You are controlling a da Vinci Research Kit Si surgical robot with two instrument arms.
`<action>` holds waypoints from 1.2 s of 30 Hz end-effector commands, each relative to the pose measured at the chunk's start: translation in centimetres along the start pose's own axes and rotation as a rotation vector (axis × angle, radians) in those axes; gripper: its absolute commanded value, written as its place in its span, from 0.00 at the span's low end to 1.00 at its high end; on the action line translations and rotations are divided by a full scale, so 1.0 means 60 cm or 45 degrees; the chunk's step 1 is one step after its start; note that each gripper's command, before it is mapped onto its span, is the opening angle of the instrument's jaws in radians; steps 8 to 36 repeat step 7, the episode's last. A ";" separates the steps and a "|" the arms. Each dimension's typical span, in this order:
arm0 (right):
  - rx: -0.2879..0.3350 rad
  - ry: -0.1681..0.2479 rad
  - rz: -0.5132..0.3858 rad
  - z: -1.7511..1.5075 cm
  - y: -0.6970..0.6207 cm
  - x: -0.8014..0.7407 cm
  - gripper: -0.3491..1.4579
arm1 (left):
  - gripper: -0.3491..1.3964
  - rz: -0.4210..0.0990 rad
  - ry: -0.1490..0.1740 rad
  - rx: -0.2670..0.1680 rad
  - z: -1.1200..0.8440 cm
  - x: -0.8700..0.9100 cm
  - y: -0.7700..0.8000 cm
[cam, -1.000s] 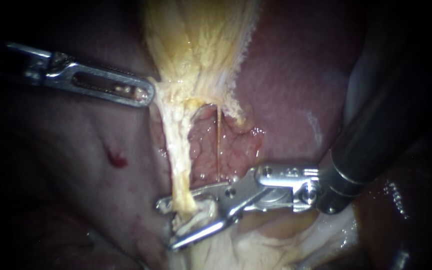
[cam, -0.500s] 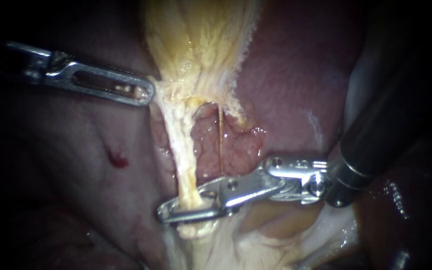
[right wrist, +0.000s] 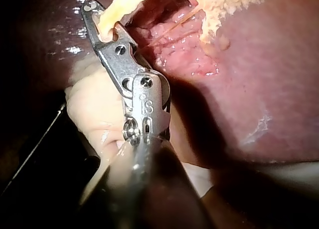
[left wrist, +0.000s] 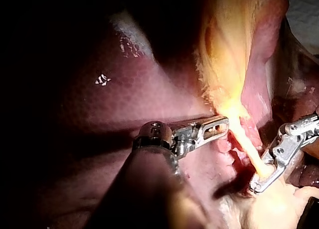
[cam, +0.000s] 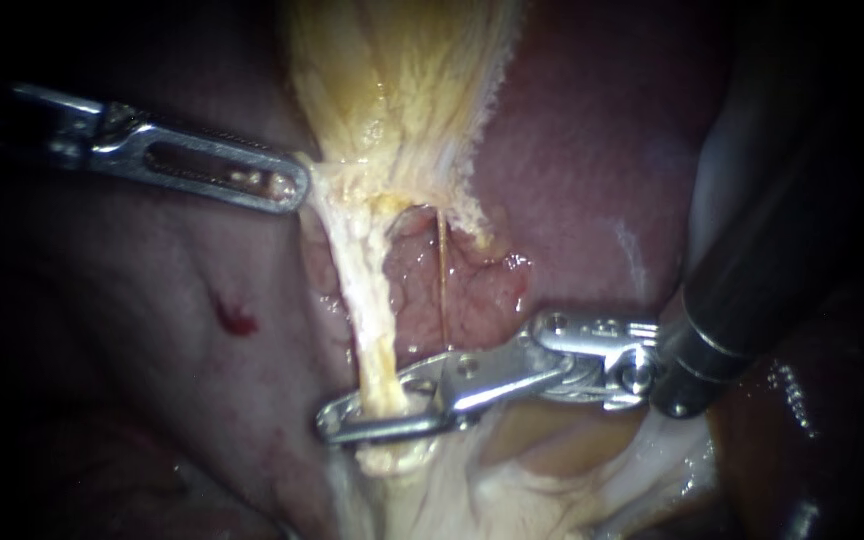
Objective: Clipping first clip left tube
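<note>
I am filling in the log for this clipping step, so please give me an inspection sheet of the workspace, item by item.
Surface: liver, wet, with one small red spot.
Job's things: left tube stretched taut below the gallbladder; no clip seen on it.
Clutter: nothing seen.
Tools: left instrument, tool shut on the gallbladder's edge; right instrument, tool open around the left tube.
Cables: nothing seen.
Surroundings: dark, nothing seen.

My right instrument (cam: 328, 425) has the left tube (cam: 364, 290) between its open jaws, barring the near end; my left instrument (cam: 295, 188) bars the far left; bare liver (cam: 192, 270) left of the tube lies open
</note>
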 end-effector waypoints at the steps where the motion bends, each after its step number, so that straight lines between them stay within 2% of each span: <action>1: 0.000 0.000 0.008 0.0000 0.0000 0.0000 0.00 | 0.00 0.000 0.000 0.000 0.0000 0.0000 0.0000; 36: 0.000 0.000 0.008 -0.0002 0.0001 -0.0001 0.00 | 0.00 0.000 0.000 0.000 0.0001 0.0000 0.0000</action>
